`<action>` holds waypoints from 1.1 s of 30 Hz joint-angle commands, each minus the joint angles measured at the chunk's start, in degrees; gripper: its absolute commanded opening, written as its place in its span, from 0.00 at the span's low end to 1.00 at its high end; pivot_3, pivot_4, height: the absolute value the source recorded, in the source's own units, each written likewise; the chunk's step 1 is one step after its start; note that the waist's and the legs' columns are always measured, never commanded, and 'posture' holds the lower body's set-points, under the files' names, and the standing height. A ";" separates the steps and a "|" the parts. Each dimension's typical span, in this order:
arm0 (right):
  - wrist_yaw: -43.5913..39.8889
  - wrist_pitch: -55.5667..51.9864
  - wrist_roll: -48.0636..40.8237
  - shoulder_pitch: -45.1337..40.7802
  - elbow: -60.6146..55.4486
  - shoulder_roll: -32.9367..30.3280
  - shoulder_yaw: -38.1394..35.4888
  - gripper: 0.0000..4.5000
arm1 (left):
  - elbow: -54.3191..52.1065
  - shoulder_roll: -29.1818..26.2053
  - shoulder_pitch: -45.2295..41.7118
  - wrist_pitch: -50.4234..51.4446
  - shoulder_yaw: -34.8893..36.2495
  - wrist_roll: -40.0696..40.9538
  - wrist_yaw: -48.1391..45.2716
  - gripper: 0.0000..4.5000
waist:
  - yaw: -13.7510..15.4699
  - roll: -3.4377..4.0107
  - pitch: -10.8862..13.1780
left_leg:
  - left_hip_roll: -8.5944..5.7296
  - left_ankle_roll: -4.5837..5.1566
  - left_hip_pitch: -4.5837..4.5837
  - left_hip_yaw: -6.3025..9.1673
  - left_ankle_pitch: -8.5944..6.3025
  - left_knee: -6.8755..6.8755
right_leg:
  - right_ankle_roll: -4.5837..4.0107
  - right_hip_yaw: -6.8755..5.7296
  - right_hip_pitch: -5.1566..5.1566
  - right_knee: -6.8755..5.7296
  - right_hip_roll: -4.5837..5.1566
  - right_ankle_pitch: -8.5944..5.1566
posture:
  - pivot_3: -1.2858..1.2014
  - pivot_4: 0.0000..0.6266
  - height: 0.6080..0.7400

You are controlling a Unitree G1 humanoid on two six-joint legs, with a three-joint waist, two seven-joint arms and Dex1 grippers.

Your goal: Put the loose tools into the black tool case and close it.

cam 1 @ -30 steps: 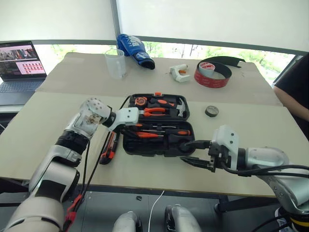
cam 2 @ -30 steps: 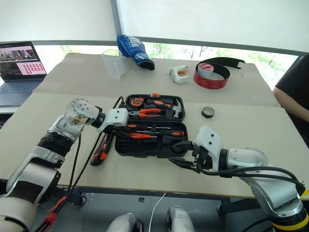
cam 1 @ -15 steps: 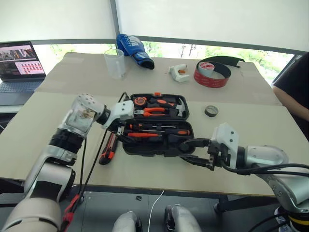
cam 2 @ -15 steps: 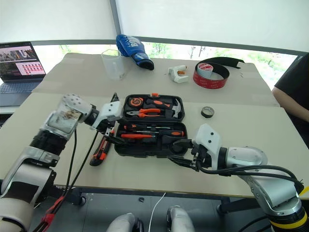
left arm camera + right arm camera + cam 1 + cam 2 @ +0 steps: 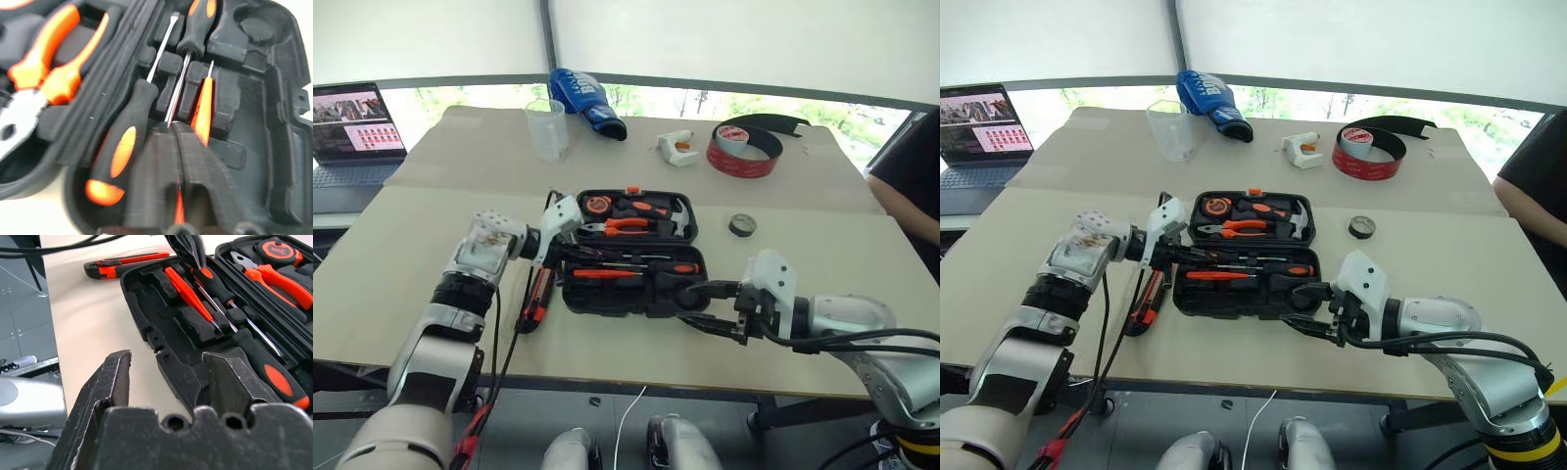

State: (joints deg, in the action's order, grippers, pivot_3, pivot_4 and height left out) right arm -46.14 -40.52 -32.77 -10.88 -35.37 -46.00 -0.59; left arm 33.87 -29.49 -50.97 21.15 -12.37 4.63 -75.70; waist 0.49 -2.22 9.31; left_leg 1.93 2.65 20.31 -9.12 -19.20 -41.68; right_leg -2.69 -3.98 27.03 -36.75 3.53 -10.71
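The black tool case (image 5: 626,304) lies open mid-table. Its front half holds two orange-and-black screwdrivers (image 5: 122,152) (image 5: 683,268) and the slim orange screwdriver (image 5: 203,112). My left gripper (image 5: 570,253) is shut, tips down at the handle end of that slim screwdriver (image 5: 602,275); I cannot tell if it pinches it. The utility knife (image 5: 536,299) lies on the table left of the case. The small black tape roll (image 5: 742,225) sits to the case's right. My right gripper (image 5: 705,306) hovers open at the case's near right corner, holding nothing.
The lid half holds pliers (image 5: 626,225), a hammer and a tape measure. At the back are a laptop (image 5: 352,127), a clear cup (image 5: 548,127), a blue boxing glove and a big red tape roll (image 5: 744,147). A person (image 5: 911,186) sits at the right edge.
My left gripper drew back from over the case's middle, opened wide, then shut and tipped down at the left end of the front half. The right arm kept still.
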 commanded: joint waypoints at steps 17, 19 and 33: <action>0.68 1.24 0.18 0.20 -1.00 1.05 -0.61 0.73 | -6.70 -2.33 4.89 -4.32 -1.74 -1.33 0.99 0.00 | 0.02 0.01 -0.01 | 0.00 -0.01 -0.05 -0.01 0.00 -0.01 | 0.00 0.04 -0.02 -0.02 0.01 0.00 | 0.52 0.24 0.92; 0.74 1.28 0.28 0.21 -0.90 1.21 -0.49 0.73 | -6.99 -2.49 5.38 -5.37 -1.49 -1.52 1.82 0.00 | 0.07 0.01 -0.01 | 0.00 -0.01 -0.05 -0.01 0.00 -0.01 | 0.00 0.04 -0.02 -0.02 0.01 0.00 | 0.52 0.24 0.92; 0.81 1.02 0.57 -0.75 -0.18 1.97 0.18 0.73 | -11.61 -3.21 9.87 -6.32 -1.71 -2.03 4.80 0.00 | 0.07 0.01 -0.06 | 0.00 -0.01 -0.11 -0.04 0.00 -0.01 | 0.00 0.06 -0.07 -0.02 0.01 0.00 | 0.52 0.24 0.92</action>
State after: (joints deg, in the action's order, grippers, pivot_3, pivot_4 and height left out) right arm -45.51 -40.52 -32.24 -10.77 -34.32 -44.18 0.08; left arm 21.87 -32.23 -41.74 14.62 -13.28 4.18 -71.90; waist 0.56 -2.21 9.25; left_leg 1.94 2.65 20.20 -9.15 -19.21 -41.69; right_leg -2.69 -3.93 26.96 -36.78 3.55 -10.71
